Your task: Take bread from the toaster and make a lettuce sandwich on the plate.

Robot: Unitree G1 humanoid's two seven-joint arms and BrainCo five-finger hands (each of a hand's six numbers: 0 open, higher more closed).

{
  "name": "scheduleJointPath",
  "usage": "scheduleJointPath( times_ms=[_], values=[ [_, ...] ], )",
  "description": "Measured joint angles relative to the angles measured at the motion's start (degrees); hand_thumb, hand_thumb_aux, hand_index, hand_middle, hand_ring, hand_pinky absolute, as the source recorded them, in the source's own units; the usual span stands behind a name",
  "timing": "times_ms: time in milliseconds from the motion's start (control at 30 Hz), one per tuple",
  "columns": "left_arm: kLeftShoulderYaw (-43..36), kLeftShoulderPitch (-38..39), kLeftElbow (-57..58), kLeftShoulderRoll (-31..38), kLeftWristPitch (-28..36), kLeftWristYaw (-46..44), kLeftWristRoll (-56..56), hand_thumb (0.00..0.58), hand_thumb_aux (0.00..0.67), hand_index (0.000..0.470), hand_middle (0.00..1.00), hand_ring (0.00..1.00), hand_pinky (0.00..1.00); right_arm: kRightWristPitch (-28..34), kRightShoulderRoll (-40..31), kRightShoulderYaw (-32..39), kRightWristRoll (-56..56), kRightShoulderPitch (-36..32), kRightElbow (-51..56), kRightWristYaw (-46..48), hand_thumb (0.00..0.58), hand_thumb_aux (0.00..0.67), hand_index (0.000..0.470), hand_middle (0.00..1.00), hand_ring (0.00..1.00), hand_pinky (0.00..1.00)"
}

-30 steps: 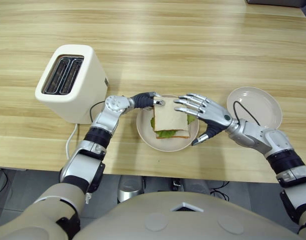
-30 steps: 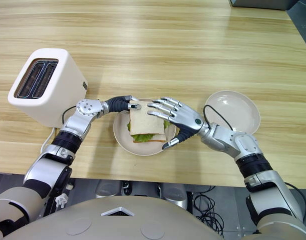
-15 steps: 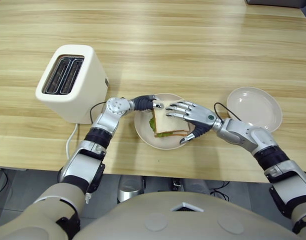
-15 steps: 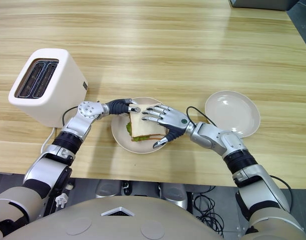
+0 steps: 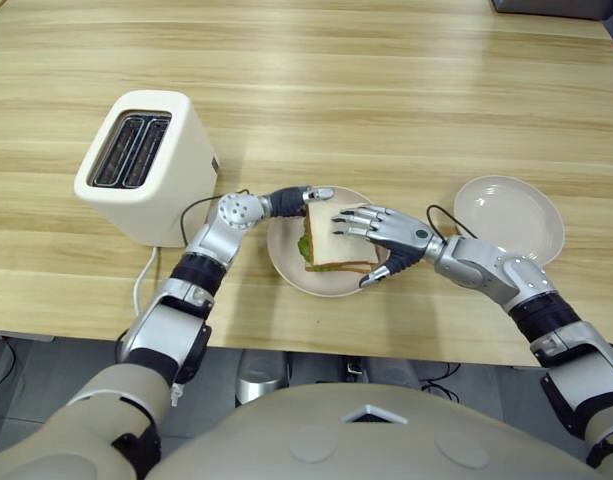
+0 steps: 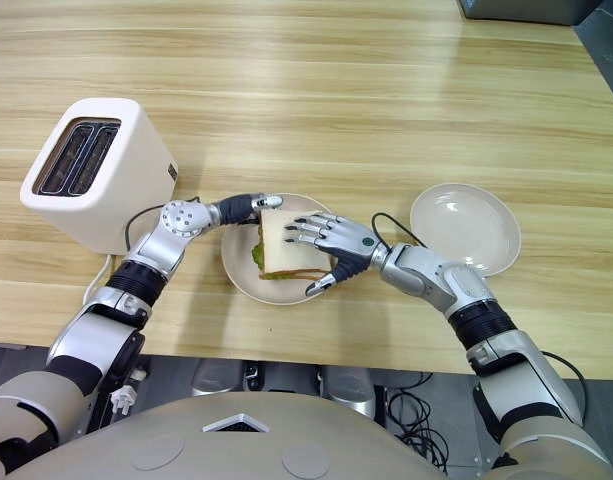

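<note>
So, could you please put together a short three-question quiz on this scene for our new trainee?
1. True or false: the toaster stands to the robot's right of the sandwich.
2. Pick one: what lies on the side plate near the right forearm? A. a slice of bread. B. lettuce. C. nothing.
3. In a word or two: which hand lies spread over the sandwich's top slice?

Key
1. False: it stands to the robot's left of it.
2. C.
3. The right hand.
</note>
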Motion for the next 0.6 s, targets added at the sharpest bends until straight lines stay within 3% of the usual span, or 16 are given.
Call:
scheduleJointPath(
  times_ms=[133,267,367,600],
  values=[
    [-0.85,-5.96,-6.34,6.60,0.59,18.52,14.30,0.000,0.000,0.000,0.00,0.00,0.00,0.00,-0.07,0.53,0.18,0.54,-0.33,-0.03,0.000,0.000,0.000,0.00,0.00,0.00],
    [-4.58,-7.83,-14.26,13.72,10.40,33.98,34.77,0.000,0.000,0.000,0.00,0.00,0.00,0.13,-0.18,0.83,0.30,0.75,-0.30,-0.06,0.000,0.000,0.000,0.00,0.00,0.00],
    [-6.15,-6.07,-18.49,13.82,13.75,36.39,40.59,0.000,0.000,0.000,0.00,0.00,0.00,0.18,-0.24,0.86,0.47,0.73,-0.16,-0.18,0.000,0.000,0.000,0.00,0.00,0.00],
    [-7.19,-0.28,-25.40,11.80,12.39,36.56,40.98,0.000,0.000,0.000,0.00,0.00,0.00,0.16,-0.19,-0.57,2.00,0.50,-0.20,-2.24,0.000,0.000,0.000,0.00,0.00,0.00]
  ],
)
